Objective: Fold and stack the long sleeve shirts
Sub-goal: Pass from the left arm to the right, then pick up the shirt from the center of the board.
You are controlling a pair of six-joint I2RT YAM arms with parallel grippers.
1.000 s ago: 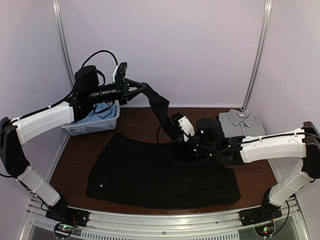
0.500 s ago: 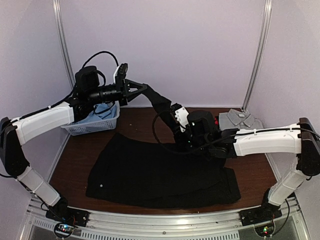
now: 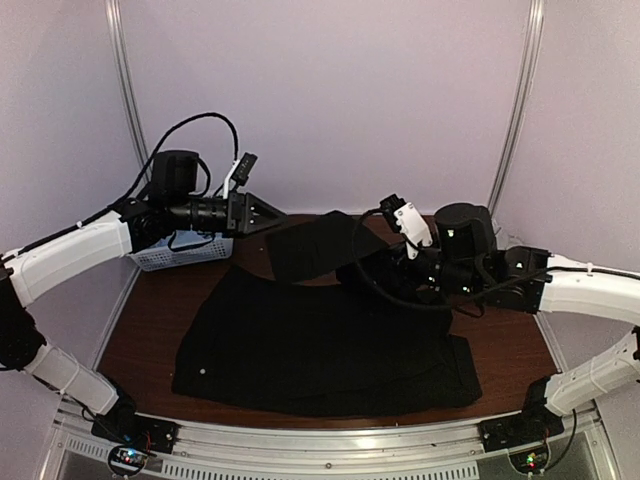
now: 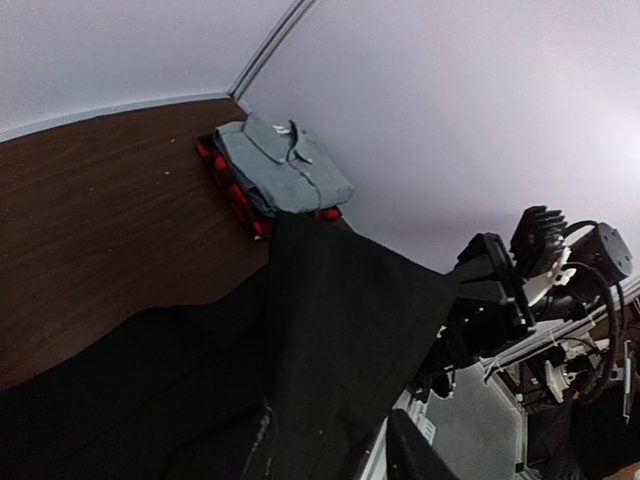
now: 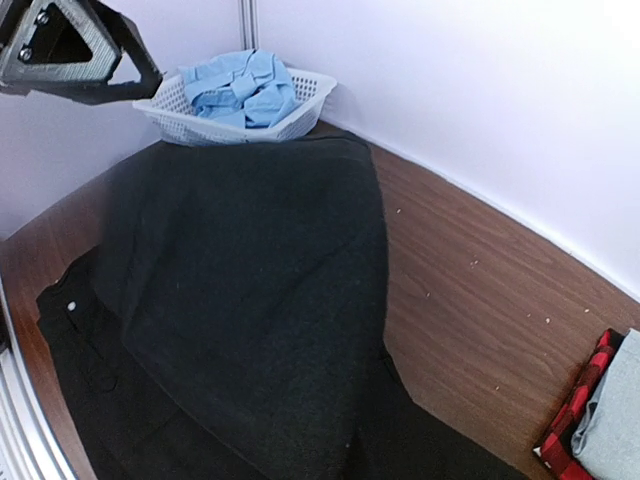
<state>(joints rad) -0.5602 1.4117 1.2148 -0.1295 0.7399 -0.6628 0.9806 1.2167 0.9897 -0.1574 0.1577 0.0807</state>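
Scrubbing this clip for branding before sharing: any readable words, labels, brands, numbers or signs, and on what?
None readable in any view.
The black shirt, grey shirt, plaid shirt, light blue shirt and white mesh basket show no print, tag or logo that can be made out.

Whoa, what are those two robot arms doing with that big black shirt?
They are folding it. The black shirt lies spread on the table. The right gripper is shut on its sleeve, lifted over the body. The left gripper is at the sleeve's other end; its grip is unclear. A grey shirt sits folded on a plaid one, and a blue shirt waits in the basket.
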